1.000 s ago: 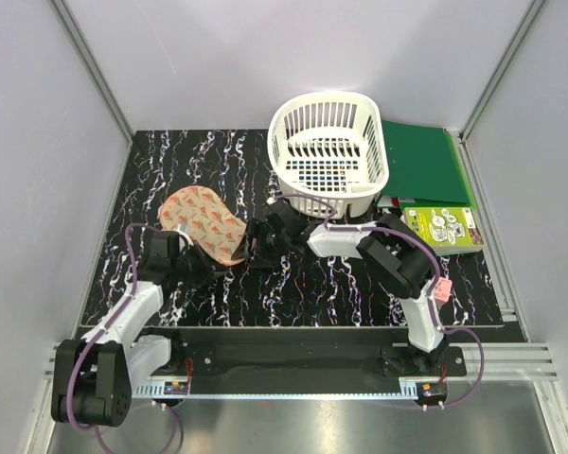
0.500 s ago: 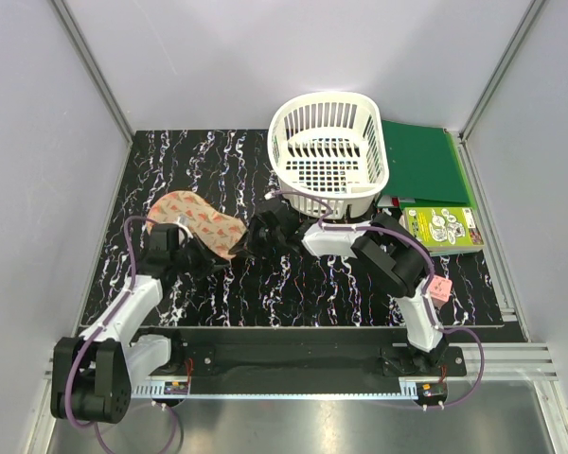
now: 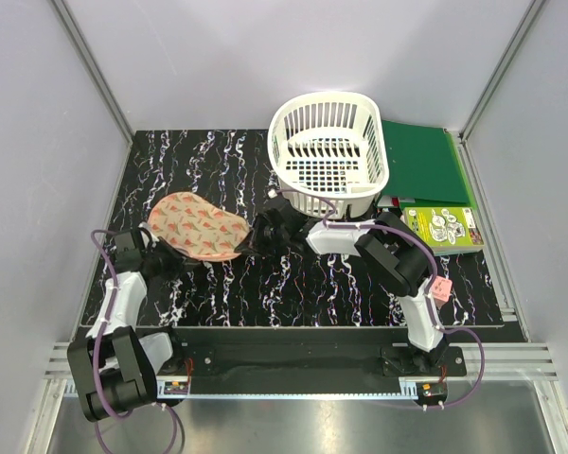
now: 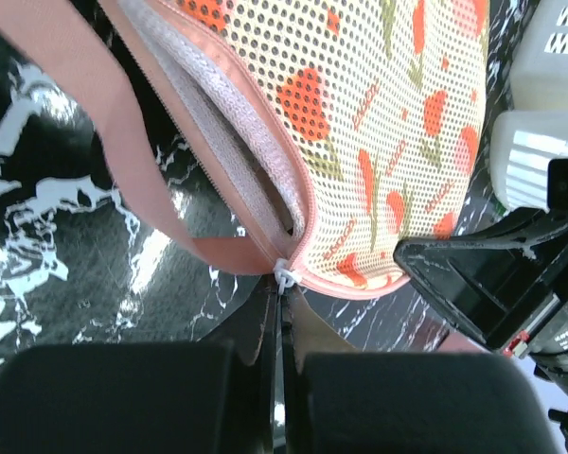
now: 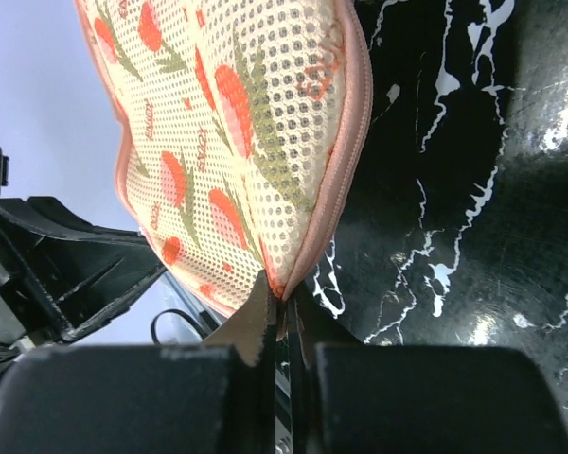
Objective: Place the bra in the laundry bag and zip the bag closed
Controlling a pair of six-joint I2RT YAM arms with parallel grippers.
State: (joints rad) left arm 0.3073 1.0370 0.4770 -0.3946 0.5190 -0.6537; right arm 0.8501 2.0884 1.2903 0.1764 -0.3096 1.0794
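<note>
On the black marbled table, your left fingers pinch the zipper pull of the laundry bag; your right fingers clamp its opposite rim.

The bag is held with its near edge up off the surface. Its near-left edge is touched by the left pincer, its right tip by the right pincer. A basket is seen just behind the right pincer.
</note>
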